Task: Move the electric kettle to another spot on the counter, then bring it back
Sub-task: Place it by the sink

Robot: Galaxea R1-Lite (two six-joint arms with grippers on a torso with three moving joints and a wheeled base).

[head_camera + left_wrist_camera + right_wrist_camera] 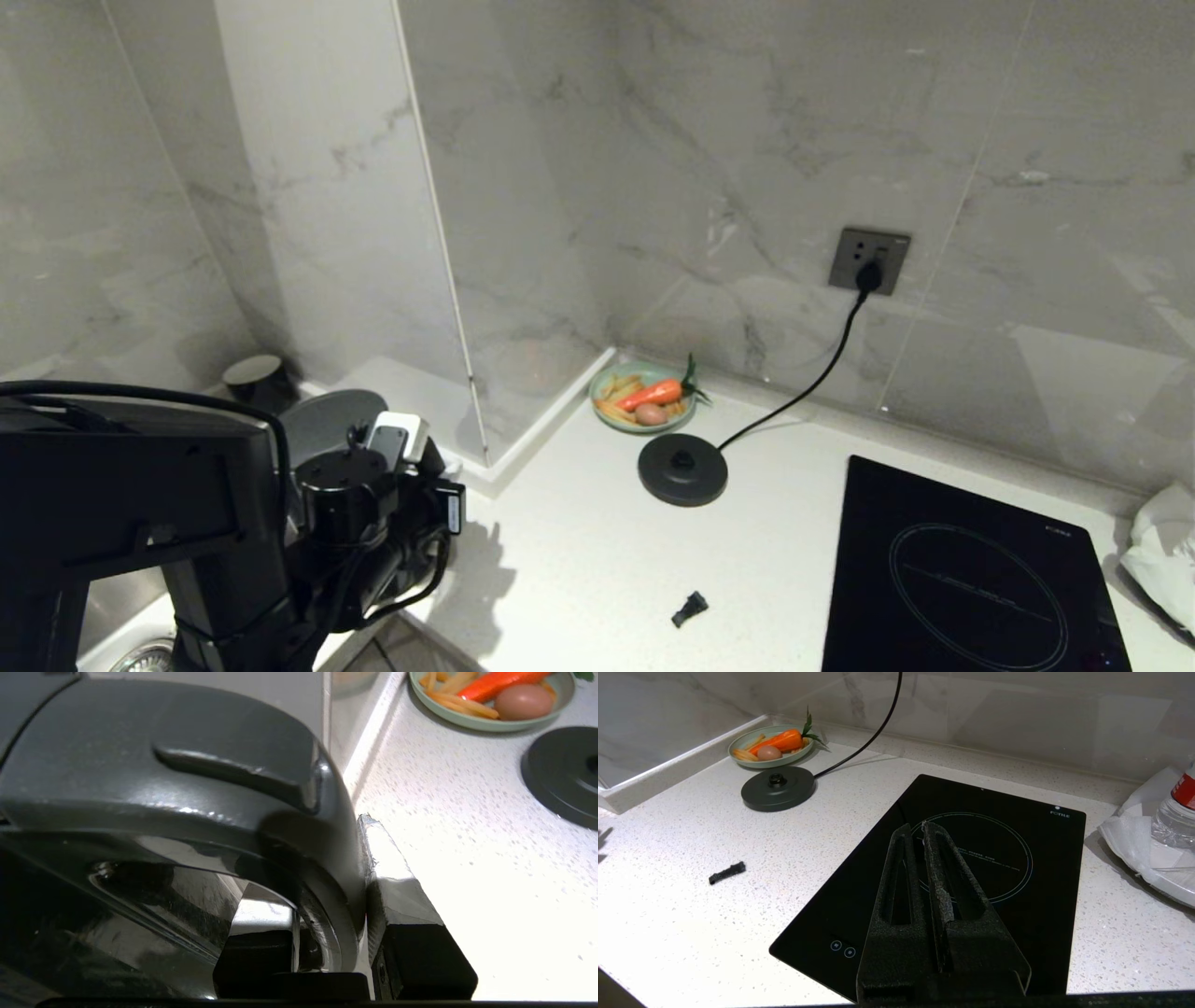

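Surface (579,551), white and speckled, runs along the marble wall. Hob (962,579) of black glass lies on it at the right. Left arm fills the lower left of the head view, over the surface's left end. Kettle (154,812), glossy black, hangs there in the left end effector (327,905), whose jaws are clamped on the loop handle, one finger (392,896) on its outer side and the other inside the loop. Right end effector (920,830) hovers above the hob with its jaws pressed together, gripping nothing. Base disc (682,469) with a cord to the wall socket (869,260) sits bare, well apart from the kettle. Green plate (609,416) with a carrot and an egg stands just behind the disc. Small black piece (689,609) lies near the front edge.
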